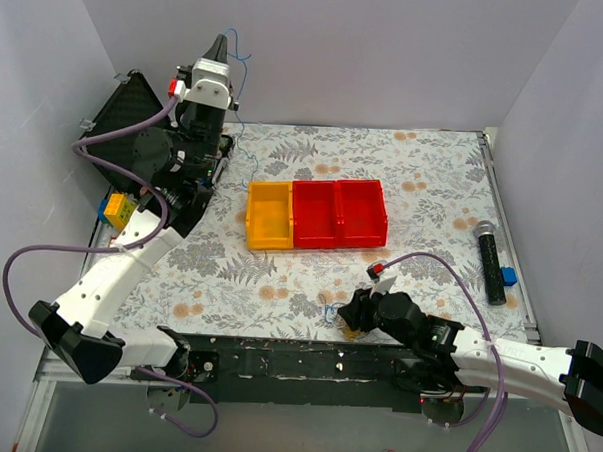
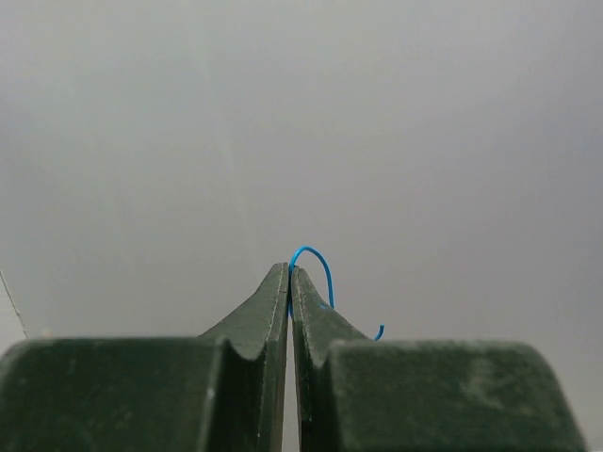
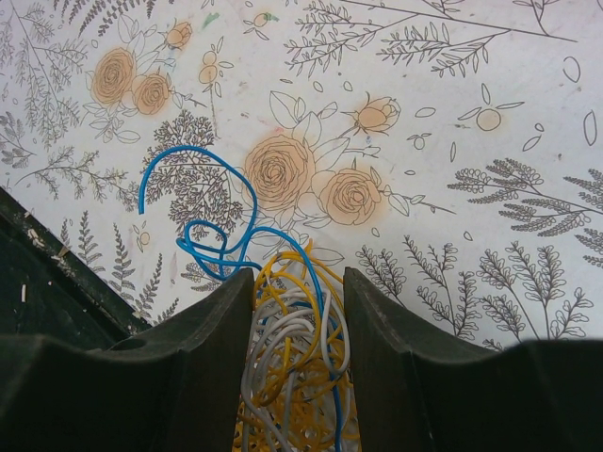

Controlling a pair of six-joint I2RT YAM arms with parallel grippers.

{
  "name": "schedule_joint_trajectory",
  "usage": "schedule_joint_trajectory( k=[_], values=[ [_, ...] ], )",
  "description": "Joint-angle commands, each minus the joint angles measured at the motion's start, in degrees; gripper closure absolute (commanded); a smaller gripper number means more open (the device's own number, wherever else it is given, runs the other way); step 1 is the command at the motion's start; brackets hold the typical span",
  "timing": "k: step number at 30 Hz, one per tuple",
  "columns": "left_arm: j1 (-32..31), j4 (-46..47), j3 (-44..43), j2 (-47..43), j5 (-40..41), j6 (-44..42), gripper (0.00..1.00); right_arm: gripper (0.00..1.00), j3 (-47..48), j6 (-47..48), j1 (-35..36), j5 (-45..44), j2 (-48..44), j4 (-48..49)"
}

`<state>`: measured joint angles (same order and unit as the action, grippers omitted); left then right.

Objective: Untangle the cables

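Note:
My left gripper (image 1: 222, 44) is raised high at the back left, shut on one thin blue cable (image 1: 244, 68) that trails down toward the table. In the left wrist view the blue cable (image 2: 318, 262) loops out from between the closed tips of that gripper (image 2: 289, 269). My right gripper (image 1: 356, 313) is low, near the table's front edge. Its jaws (image 3: 299, 278) press both sides of a tangle of yellow, white and blue cables (image 3: 294, 353). Blue loops (image 3: 203, 235) spill out onto the floral cloth ahead of the fingers.
A yellow bin (image 1: 269, 217) and joined red bins (image 1: 340, 212) sit mid-table. A black microphone (image 1: 491, 259) and a small blue piece (image 1: 507, 277) lie at the right. A black case (image 1: 126, 113) and a yellow-blue block (image 1: 116, 210) are at the left. The dark front edge (image 3: 38, 282) is close.

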<state>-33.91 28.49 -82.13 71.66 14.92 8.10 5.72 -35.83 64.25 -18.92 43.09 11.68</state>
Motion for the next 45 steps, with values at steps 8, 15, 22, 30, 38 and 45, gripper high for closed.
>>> schedule_joint_trajectory(
  k=[8, 15, 22, 30, 38, 45],
  values=[
    [0.2, 5.6, -8.5, 1.5, -2.8, -5.3, 1.0, 0.5, 0.0, -0.5, 0.4, 0.1, -0.5, 0.7],
    [0.3, 2.5, -2.1, -0.9, -3.1, -3.8, 0.99, 0.5, 0.1, -0.3, 0.3, 0.3, -0.1, 0.4],
    [0.2, -0.7, 3.5, -2.3, -2.3, -1.4, 0.99, 0.5, -0.2, -0.7, 0.3, 0.3, -0.8, 0.3],
    [0.2, -4.2, 10.2, -4.4, -2.0, 1.1, 1.0, 0.5, -0.4, -0.8, 0.3, -0.2, -0.8, 0.3],
    [0.2, -5.9, 13.7, -5.1, -1.9, 2.3, 1.0, 0.5, -0.7, -1.1, 0.3, -0.5, -1.3, 0.0],
    [0.2, -4.8, 12.8, -4.8, -1.6, 2.4, 1.0, 0.5, -1.5, -1.7, 0.3, -0.4, -1.7, -0.1]
  ],
)
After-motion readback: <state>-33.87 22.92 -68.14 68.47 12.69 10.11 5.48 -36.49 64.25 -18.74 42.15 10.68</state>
